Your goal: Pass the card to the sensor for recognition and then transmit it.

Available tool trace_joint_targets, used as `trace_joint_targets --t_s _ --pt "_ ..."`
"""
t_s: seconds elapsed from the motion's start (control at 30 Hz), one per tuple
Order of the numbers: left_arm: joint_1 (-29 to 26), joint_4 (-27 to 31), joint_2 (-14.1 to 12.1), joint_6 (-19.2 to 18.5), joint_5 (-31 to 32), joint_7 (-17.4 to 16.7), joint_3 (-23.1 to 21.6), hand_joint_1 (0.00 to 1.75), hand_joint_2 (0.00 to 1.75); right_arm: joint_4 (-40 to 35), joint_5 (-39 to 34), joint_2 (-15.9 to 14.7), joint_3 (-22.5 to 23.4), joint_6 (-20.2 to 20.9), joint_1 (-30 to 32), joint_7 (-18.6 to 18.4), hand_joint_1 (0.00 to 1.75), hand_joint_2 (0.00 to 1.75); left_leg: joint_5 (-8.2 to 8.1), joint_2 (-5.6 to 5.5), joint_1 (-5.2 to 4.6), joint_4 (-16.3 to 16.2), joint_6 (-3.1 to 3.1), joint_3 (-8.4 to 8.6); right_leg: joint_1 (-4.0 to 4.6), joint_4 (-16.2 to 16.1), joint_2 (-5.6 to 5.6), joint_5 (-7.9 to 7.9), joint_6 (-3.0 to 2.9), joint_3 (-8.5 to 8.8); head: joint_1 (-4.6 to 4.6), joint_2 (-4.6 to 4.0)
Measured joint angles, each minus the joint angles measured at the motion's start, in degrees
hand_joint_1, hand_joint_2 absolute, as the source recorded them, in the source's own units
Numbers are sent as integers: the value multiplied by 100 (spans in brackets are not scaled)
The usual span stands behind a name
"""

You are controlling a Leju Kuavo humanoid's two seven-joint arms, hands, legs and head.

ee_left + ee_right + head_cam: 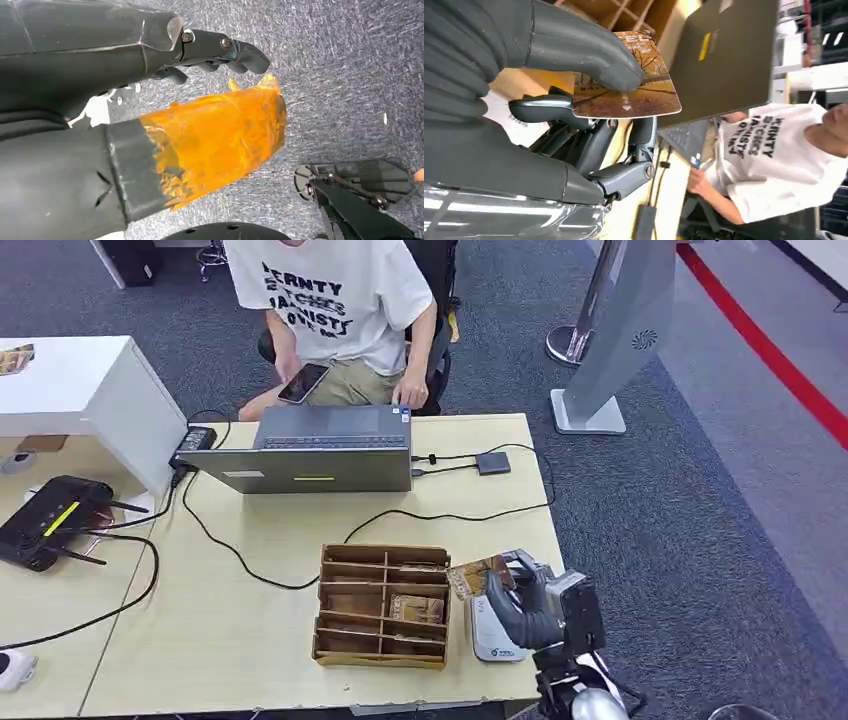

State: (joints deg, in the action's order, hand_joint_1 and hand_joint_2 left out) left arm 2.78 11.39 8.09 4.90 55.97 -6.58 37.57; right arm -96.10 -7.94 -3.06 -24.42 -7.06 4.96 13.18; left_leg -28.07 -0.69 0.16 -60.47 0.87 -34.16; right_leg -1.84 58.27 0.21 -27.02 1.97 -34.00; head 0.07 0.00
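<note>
Right hand [522, 602] gripping the card [470, 576], thumb [584, 50] pressed on its autumn-tree face, darker fingers [544, 107] behind. Held upright above the white sensor [494, 636] at the table's [240, 640] near right corner, just beside the brown cardboard organizer [382, 605] (more cards in its slots). Left hand [215, 50] hanging over grey carpet, fingers open, holding nothing. Across the table, open laptop [315, 450] and a seated person [335, 310] holding a phone [303, 383].
</note>
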Motion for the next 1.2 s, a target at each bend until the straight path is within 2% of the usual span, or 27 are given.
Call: trace_joint_targets --t_s 0.43,0.63,0.87,1.2 --pt "-2 0 0 4 77 0 101 0 0 52 343 -149 330 -457 240 -120 175 175 1 0 1 0 -2 1 0 1 0 0 -1 1 -2 0" --pt "-1 0 0 4 90 2 109 0 0 122 571 -155 343 -577 259 -177 175 175 1 0 1 0 -2 1 0 1 0 0 -1 1 0 0" --pt "-1 0 0 4 129 7 112 0 0 249 1251 -155 337 -1021 260 -343 175 175 2 0 1 0 -2 1 0 1 0 1 -1 2 0 0" --pt "-1 0 0 2 190 7 155 0 0 485 1681 -153 335 -1174 268 -476 175 175 2 0 1 0 -2 1 0 1 0 0 -1 2 0 0"
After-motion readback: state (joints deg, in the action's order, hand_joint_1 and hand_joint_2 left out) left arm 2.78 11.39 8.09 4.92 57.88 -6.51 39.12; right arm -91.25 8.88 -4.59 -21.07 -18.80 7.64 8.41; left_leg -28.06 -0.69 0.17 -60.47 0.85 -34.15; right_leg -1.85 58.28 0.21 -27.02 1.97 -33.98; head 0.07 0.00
